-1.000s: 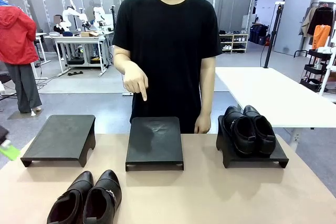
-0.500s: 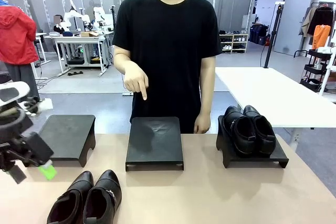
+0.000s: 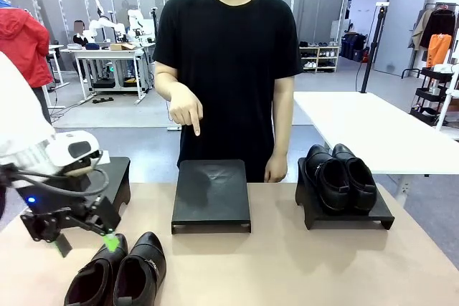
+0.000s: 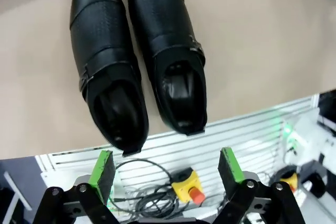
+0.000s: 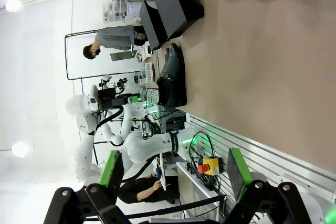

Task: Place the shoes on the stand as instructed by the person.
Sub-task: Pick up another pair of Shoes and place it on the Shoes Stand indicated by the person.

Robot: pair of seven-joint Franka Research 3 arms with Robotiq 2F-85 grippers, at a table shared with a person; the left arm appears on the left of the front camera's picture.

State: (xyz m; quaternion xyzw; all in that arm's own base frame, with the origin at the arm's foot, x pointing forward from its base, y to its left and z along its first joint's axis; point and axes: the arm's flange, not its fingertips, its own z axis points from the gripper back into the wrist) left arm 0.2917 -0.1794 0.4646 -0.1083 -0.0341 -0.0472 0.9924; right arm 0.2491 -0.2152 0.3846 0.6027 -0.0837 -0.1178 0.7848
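A pair of glossy black buckle-strap shoes (image 3: pixel 118 275) lies at the table's front left, toes toward the person. My left gripper (image 3: pixel 86 245) hovers open just above and left of the pair. In the left wrist view the same shoes (image 4: pixel 139 61) lie beyond the open left gripper (image 4: pixel 166 167), with nothing between its green pads (image 4: pixel 102 169). A second pair of black shoes (image 3: pixel 341 177) sits on the right stand (image 3: pixel 380 216). The person's hand (image 3: pixel 188 116) points down at the bare middle stand (image 3: pixel 211 195). My right gripper (image 5: pixel 174 167) stands open, away from the buckle shoes (image 5: pixel 170 77).
The left stand (image 3: pixel 118 177) is partly hidden behind my left arm. The table's edge and a yellow box with a red button (image 4: pixel 190 191) show under the left gripper. Bare tan tabletop (image 3: pixel 301 263) spreads in front of the middle and right stands.
My left arm has swung in from the left edge, rightward and down, to hang over the buckle-strap shoes. The person's pointing hand and both pairs of shoes have stayed put.
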